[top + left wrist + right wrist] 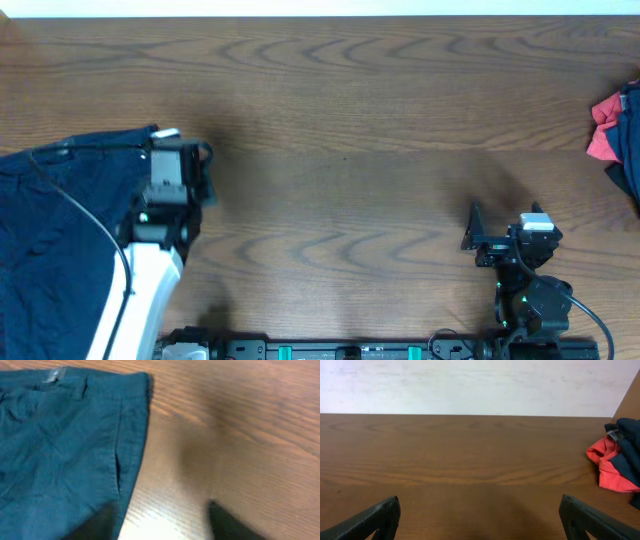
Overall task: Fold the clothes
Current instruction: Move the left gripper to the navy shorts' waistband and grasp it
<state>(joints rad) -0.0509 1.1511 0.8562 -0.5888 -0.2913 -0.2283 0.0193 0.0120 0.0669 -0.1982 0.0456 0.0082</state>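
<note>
The clothes (50, 230), a large dark navy garment, are seen lying spread on the left end of the table (350, 120), with part of the fabric running off the left and lower edges of the overhead view. In the left wrist view the waistband is seen along the top of the garment, with a small label (52, 377) near its upper edge and a pocket slit (117, 475) close to the side seam. The corner where waistband and side edge meet lies flat on the wood. Soft creases are seen across the fabric.

The left gripper (162, 527) is held over the garment's right edge, near that waistband corner. Its two dark fingers are seen apart, one over the fabric edge and one over bare wood, and nothing is clamped between them. A black cable (80, 200) is draped from the left arm across the garment.

The right gripper (480, 520) is kept well apart from the garment, raised over bare wood near the front right of the table. Its fingers are spread wide and nothing is held.

At the far right edge of the table a red cloth (607, 467) is seen bunched, with a dark blue cloth (627, 445) lying partly over it.
</note>
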